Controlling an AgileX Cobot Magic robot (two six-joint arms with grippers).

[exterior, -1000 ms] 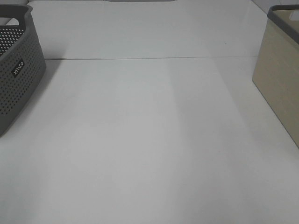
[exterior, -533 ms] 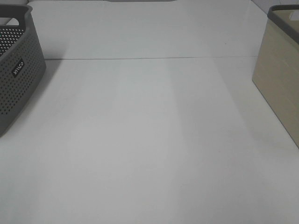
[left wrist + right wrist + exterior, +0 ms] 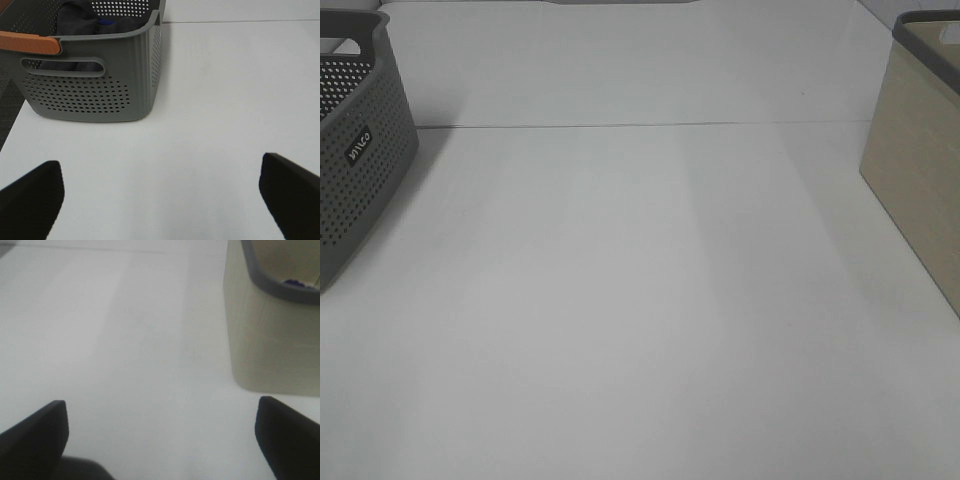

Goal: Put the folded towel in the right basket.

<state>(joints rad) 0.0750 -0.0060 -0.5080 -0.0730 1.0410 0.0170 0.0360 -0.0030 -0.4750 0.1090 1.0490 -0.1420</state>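
With both the left claw [image 3: 160,192] and right claw [image 3: 160,432] released and empty, the dark cloth [image 3: 80,17] in the grey perforated plastic basket [image 3: 100,75] risks snagging its rim when lifted toward the beige basket [image 3: 272,325].

From the high camera, my grey basket [image 3: 360,150] is cut off by the left edge and my beige basket [image 3: 920,190] by the right edge, so neither one's contents show there. My arms lie outside that view. At my left gripper [image 3: 160,200] only two dark finger ends [image 3: 30,200] poke in from the frame's edge. Dark cloth [image 3: 82,20] sits inside the grey basket, mostly hidden by its wall. My right wrist view is blurred; a bluish scrap [image 3: 295,283] inside the beige basket's rim is too small to identify.
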